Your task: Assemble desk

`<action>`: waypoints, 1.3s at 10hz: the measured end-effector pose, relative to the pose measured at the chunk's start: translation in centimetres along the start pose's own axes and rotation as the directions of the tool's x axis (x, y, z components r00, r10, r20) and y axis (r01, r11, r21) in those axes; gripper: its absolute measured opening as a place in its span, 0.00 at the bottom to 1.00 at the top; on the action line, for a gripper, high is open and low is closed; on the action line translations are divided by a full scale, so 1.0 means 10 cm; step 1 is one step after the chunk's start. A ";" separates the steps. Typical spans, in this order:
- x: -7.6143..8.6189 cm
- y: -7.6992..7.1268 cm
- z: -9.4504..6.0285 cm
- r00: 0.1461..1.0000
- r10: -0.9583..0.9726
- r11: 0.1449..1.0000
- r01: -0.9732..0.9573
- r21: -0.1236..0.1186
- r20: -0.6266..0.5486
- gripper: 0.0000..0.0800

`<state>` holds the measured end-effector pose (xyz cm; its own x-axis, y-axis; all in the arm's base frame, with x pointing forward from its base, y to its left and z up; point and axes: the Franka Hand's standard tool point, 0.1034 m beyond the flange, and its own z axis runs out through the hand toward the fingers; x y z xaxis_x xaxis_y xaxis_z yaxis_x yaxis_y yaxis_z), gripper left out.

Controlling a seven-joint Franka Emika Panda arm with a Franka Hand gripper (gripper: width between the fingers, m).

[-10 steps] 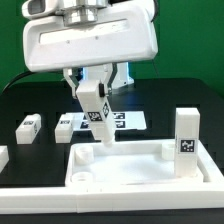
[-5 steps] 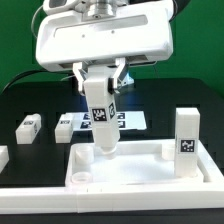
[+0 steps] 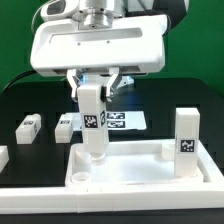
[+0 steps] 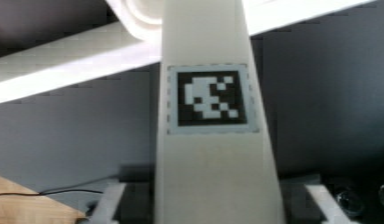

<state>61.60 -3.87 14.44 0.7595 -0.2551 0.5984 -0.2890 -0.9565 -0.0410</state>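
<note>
My gripper [image 3: 95,84] is shut on a white square leg post [image 3: 93,120] with a black-and-white tag, holding it upright by its top. The post's lower end is at the far left corner of the white rimmed tabletop panel [image 3: 140,178], beside a round socket [image 3: 81,177]. I cannot tell whether it touches the panel. Another leg post [image 3: 185,140] stands upright at the panel's right corner. In the wrist view the held post [image 4: 212,150] fills the middle between my gripper's [image 4: 214,206] fingers [image 4: 128,198].
Two loose leg posts [image 3: 29,126] [image 3: 64,126] lie on the black table at the exterior view's left, and a third white part [image 3: 3,156] sits at the left edge. The marker board [image 3: 122,120] lies behind the held post.
The held post has gone from tilted to upright, with its lower end now lower at the panel's left corner.
</note>
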 end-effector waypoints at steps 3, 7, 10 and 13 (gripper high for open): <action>0.05 0.12 0.07 1.000 -0.018 1.000 0.018 -0.018 -0.003 0.36; 0.20 0.12 0.25 1.000 -0.022 1.000 0.022 -0.017 0.017 0.36; 0.62 0.14 0.28 1.000 -0.018 1.000 0.017 -0.013 -0.016 0.36; 0.21 0.14 0.25 0.999 -0.035 0.999 0.035 -0.021 -0.022 0.36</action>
<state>64.27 -6.06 13.64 0.7560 -0.2183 0.6171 -0.2750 -0.9615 -0.0032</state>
